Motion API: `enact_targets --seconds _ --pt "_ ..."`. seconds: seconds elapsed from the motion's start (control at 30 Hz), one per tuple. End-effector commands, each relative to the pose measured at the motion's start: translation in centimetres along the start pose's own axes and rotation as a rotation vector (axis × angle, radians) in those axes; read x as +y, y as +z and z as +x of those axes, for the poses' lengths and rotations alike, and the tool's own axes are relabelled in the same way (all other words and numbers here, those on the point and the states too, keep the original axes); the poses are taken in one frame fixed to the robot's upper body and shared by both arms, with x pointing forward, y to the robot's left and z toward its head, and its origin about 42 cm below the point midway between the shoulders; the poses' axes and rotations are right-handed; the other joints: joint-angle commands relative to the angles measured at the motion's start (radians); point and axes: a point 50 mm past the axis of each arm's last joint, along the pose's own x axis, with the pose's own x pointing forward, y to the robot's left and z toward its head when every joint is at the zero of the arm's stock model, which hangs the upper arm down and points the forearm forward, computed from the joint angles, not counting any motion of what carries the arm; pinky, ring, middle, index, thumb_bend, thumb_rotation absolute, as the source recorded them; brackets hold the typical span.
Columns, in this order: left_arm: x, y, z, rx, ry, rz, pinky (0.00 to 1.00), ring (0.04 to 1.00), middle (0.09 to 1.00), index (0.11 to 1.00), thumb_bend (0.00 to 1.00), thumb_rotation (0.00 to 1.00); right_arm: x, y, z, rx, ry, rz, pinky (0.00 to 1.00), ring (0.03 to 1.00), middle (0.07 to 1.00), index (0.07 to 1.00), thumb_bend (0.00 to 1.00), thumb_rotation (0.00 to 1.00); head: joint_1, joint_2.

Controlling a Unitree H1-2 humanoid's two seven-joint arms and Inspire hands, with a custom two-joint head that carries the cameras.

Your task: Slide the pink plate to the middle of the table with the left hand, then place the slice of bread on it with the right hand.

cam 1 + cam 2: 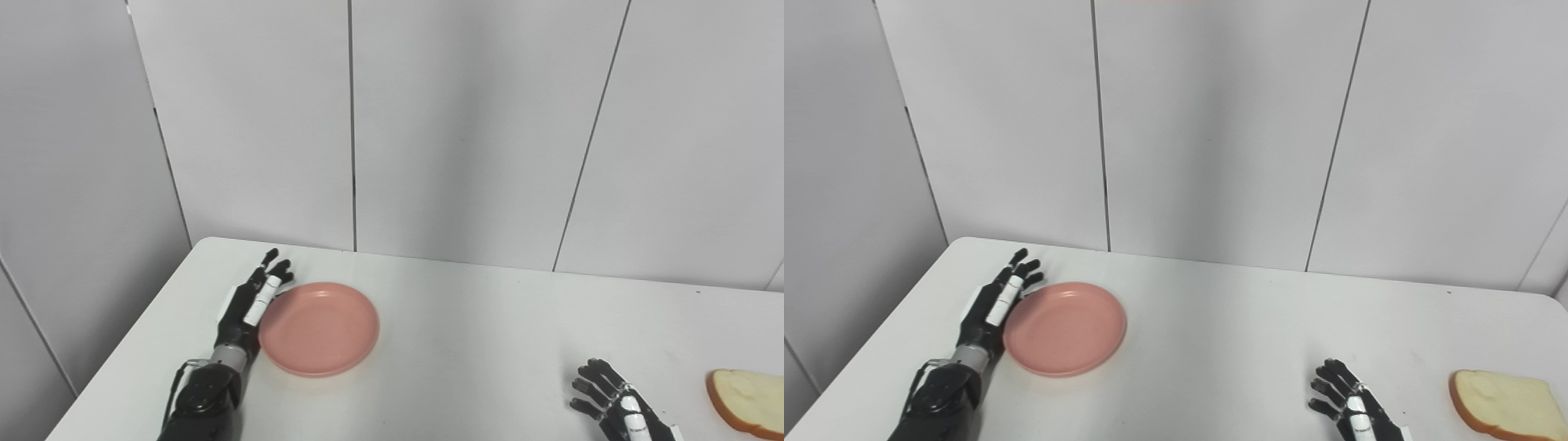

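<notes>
pushing stage: my left hand (248, 306), fingers straight but apart, lies against the plate (318, 327), which sits left of the tabletop (465, 343) middle. my right hand (612, 398) waits spread, empty; the bread (744, 395) lies untouched beside it.

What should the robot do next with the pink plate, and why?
Probably push the plate a little to the right with the left robot hand. That hand lies flat against the plate's left rim, and the plate sits left of the table's middle. The bread lies at the far right beside the open right robot hand, so the plate likely comes first.
</notes>
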Motion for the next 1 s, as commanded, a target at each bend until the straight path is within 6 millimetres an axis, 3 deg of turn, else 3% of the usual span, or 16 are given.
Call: enact_targets --seconds 0.0,0.27,0.67,0.97 --pt "-2.9 -1.4 -0.5 0.049 -0.074 -0.025 0.72 0.864 0.889 0.925 0.90 0.74 1.1 -3.8 -3.4 0.169 -0.038 0.062 0.74 0.792 0.804 0.794 0.78 0.83 -0.005 0.003" --pt "-5.9 -1.1 -0.8 0.046 -0.126 -0.074 0.74 0.854 0.879 0.916 0.94 0.74 2.2 -3.4 -3.3 0.171 -0.037 0.075 0.73 0.784 0.793 0.793 0.81 0.80 -0.074 0.029" --pt "-11.9 0.1 -2.2 0.059 -0.193 -0.149 0.77 0.887 0.902 0.939 0.84 0.74 4.9 -2.7 -2.9 0.164 -0.043 0.032 0.77 0.802 0.819 0.836 0.84 0.81 -0.201 0.055" --pt "-13.8 0.6 -2.8 0.084 -0.222 -0.184 0.77 0.894 0.902 0.959 0.84 0.77 7.9 -2.2 -2.0 0.138 -0.048 -0.003 0.77 0.818 0.846 0.852 0.78 0.81 -0.334 0.062"
